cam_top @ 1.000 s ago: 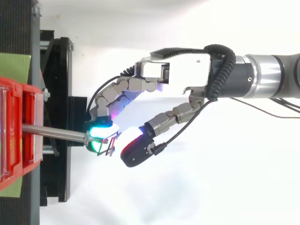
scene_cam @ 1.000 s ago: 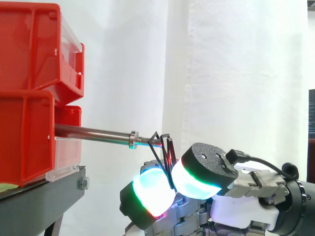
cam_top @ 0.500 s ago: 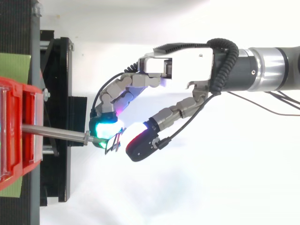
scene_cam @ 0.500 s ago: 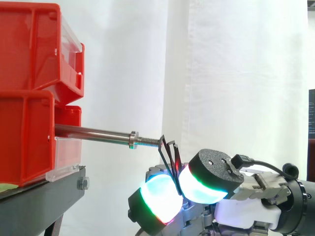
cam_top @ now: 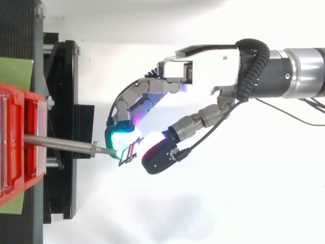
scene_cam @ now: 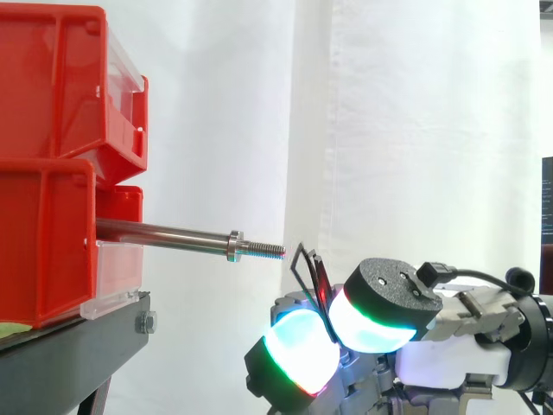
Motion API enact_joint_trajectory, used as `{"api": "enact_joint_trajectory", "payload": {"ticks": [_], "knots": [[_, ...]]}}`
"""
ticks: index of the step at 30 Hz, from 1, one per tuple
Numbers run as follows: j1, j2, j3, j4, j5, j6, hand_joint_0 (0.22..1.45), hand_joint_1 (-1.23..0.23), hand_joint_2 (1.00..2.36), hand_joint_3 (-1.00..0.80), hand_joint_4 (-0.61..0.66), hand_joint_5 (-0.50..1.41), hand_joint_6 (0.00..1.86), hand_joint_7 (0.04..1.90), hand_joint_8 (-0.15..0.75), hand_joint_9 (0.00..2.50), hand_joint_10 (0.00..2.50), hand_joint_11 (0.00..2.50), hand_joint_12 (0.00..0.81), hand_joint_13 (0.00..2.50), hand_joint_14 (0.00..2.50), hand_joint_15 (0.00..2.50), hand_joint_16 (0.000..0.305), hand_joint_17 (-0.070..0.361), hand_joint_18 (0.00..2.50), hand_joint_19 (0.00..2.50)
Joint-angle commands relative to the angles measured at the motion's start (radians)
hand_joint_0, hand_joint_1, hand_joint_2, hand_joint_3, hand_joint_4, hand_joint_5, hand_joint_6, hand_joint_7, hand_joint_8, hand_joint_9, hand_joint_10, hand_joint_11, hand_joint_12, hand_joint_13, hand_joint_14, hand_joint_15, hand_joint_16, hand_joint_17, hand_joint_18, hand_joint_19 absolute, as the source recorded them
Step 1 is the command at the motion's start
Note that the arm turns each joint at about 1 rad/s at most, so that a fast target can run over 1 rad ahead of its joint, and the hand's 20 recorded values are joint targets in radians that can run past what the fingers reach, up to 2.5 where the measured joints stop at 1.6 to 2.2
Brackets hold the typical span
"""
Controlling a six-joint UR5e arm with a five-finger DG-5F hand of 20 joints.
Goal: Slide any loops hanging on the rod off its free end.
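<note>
My hand [cam_top: 208, 71] is closed in a pinch, with two fingertip pads [scene_cam: 298, 353] clamping the black loop [scene_cam: 318, 272]. The loop sits just beyond the rod's [scene_cam: 164, 232] threaded free end, not touching it. No other loop hangs there, so removal appears complete.

red bins [scene_cam: 52, 233] — stacked on black stand [scene_cam: 78, 341] | white curtain [scene_cam: 415, 130] behind | green sheet [cam_top: 15, 73] under bins
</note>
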Motion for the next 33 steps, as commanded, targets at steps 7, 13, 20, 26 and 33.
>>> {"api": "enact_joint_trajectory", "payload": {"ticks": [7, 13, 20, 26, 33], "knots": [[0.004, 0.033, -0.001, -0.081, 0.018, 0.003, 0.63, -0.72, 1.01, -0.09, -0.04, -0.14, 0.9, 0.97, 0.285, 0.73, 0.01, 0.23, 0.324, 0.59, 0.0, 0.11, 0.045, 0.101, 0.68, 0.29], [0.007, 0.061, -0.001, -0.176, 0.069, 0.038, 0.63, -0.74, 1.01, -0.11, -0.07, -0.14, 0.91, 0.94, 0.275, 0.75, 0.01, 0.24, 0.313, 0.6, 0.0, 0.12, 0.044, 0.098, 0.68, 0.3], [0.018, 0.067, 0.0, -0.208, 0.1, 0.064, 0.61, -0.73, 1.01, -0.16, -0.01, -0.13, 0.91, 1.0, 0.28, 0.77, 0.01, 0.24, 0.307, 0.6, 0.0, 0.14, 0.043, 0.096, 0.68, 0.33], [0.027, 0.071, 0.0, -0.208, 0.11, 0.076, 0.59, -0.67, 1.01, -0.22, 0.03, -0.11, 0.9, 1.04, 0.282, 0.79, 0.01, 0.23, 0.309, 0.62, 0.0, 0.15, 0.043, 0.097, 0.68, 0.34], [0.034, 0.088, 0.0, -0.241, 0.118, 0.098, 0.6, -0.56, 1.01, -0.27, 0.02, -0.1, 0.89, 1.09, 0.249, 0.86, 0.01, 0.23, 0.291, 0.63, 0.01, 0.17, 0.039, 0.088, 0.66, 0.38]]}}
